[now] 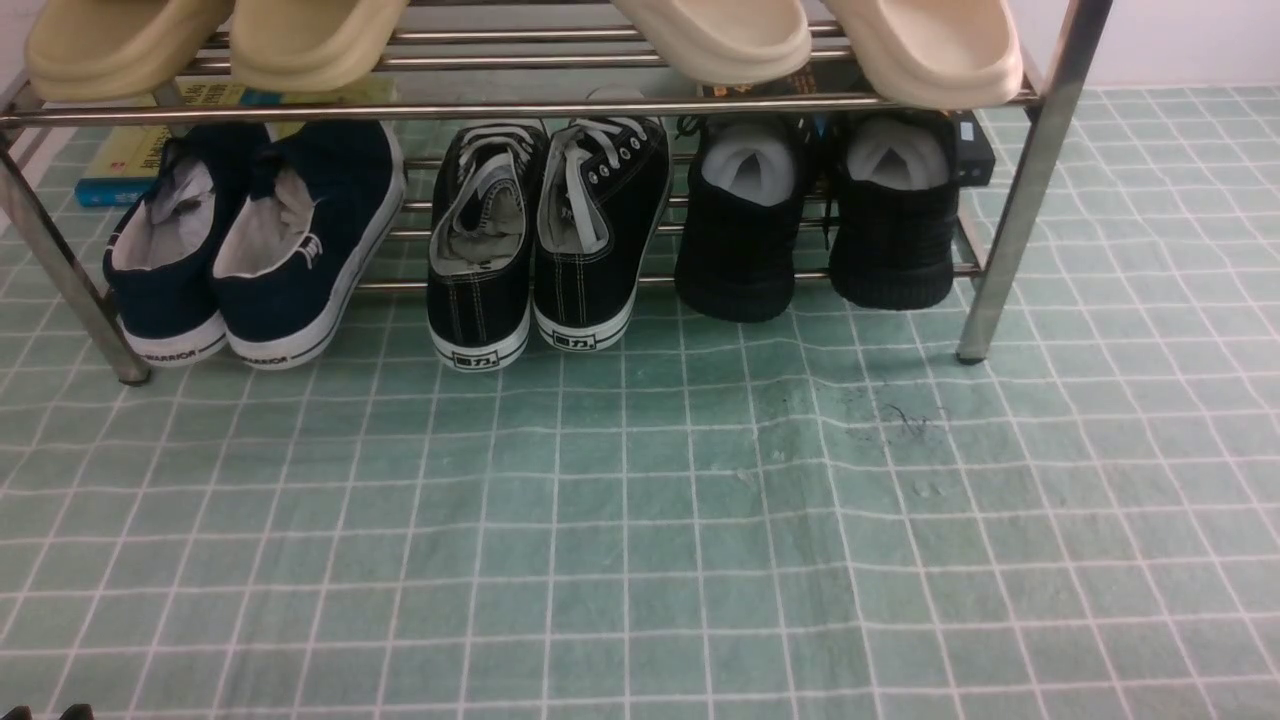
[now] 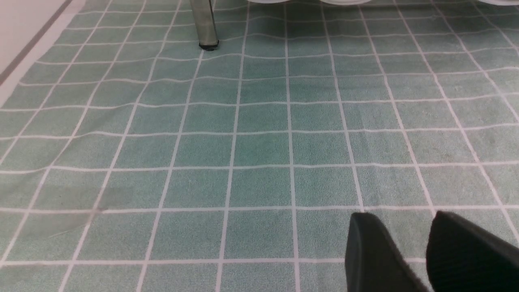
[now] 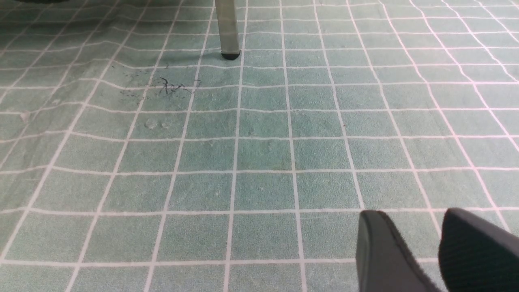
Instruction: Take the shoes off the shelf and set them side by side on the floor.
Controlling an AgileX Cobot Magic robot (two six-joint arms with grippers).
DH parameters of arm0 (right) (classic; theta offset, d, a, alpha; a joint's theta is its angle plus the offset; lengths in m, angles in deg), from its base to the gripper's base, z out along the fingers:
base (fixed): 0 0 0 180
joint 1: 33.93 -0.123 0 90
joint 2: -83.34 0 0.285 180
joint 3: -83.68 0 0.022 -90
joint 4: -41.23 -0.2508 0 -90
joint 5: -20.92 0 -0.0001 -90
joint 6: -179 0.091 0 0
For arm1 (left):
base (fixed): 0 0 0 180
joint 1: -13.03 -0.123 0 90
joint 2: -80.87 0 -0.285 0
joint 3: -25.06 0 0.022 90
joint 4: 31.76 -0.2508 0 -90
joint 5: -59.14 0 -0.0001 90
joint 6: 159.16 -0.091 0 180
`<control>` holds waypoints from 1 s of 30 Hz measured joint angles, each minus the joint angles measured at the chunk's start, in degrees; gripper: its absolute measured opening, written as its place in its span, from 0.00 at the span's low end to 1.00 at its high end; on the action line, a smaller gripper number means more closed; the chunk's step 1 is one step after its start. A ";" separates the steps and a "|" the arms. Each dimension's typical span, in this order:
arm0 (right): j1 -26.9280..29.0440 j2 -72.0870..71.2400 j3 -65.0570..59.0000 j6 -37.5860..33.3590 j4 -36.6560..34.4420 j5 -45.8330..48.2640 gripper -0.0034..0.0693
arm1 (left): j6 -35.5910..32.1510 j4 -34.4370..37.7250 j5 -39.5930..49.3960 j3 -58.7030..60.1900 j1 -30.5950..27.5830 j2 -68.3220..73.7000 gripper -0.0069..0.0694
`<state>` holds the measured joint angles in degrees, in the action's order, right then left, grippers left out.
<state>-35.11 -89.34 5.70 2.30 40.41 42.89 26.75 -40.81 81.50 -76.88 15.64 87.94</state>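
Observation:
The shoes, two all-black knit sneakers [image 1: 740, 240] [image 1: 893, 225] with pale lining, sit heels toward me at the right end of the lower tier of the silver shelf [image 1: 1020, 200]. The pale green gridded floor [image 1: 640, 520] in front of them is bare. My left gripper [image 2: 401, 215] hovers low over the floor, open, with only floor between its fingers; a shelf post [image 2: 206, 24] stands far ahead. My right gripper [image 3: 411, 211] is likewise open and holds nothing, well short of the right post [image 3: 227, 28]. Both are far from the shoes.
Navy slip-ons [image 1: 255, 250] and black canvas sneakers [image 1: 545, 240] share the lower tier to the left. Beige slippers [image 1: 720, 40] lie on the upper tier. Books [image 1: 130, 160] and a dark box [image 1: 975, 150] sit behind. Scuff marks [image 1: 900, 415] dot the floor.

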 joint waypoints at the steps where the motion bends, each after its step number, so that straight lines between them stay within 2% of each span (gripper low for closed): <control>1: 0.00 0.00 0.00 0.00 0.00 0.00 0.38 | 0.00 0.00 0.00 0.00 0.00 0.00 0.41; 16: 0.00 0.00 0.00 0.00 -0.03 0.00 0.38 | 0.00 0.00 0.00 0.00 0.00 0.00 0.41; 19: 0.00 0.00 0.00 1.20 -2.44 -0.18 0.38 | 0.00 0.00 0.00 0.00 0.00 0.00 0.41; 20: 0.00 0.00 0.00 2.86 -5.23 -0.29 0.38 | 0.00 0.00 0.00 0.00 0.00 0.00 0.41; 21: 0.00 0.00 -0.08 6.63 -11.53 -0.29 0.38 | 0.00 0.00 0.00 0.00 0.00 0.00 0.41; 22: 0.00 0.00 -0.09 8.18 -14.21 -0.29 0.38 | 0.00 0.00 0.00 0.00 0.00 0.00 0.41; 25: 0.00 0.00 -0.44 15.47 -28.06 -0.29 0.38 | 0.00 0.00 0.00 0.00 0.00 0.00 0.41; 30: 0.00 0.00 -0.60 17.67 -39.76 -0.29 0.38 | 0.00 0.00 0.00 0.00 0.00 0.00 0.41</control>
<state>-35.11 -89.34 5.10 19.97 0.64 42.59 26.75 -40.81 81.50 -76.88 15.64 87.94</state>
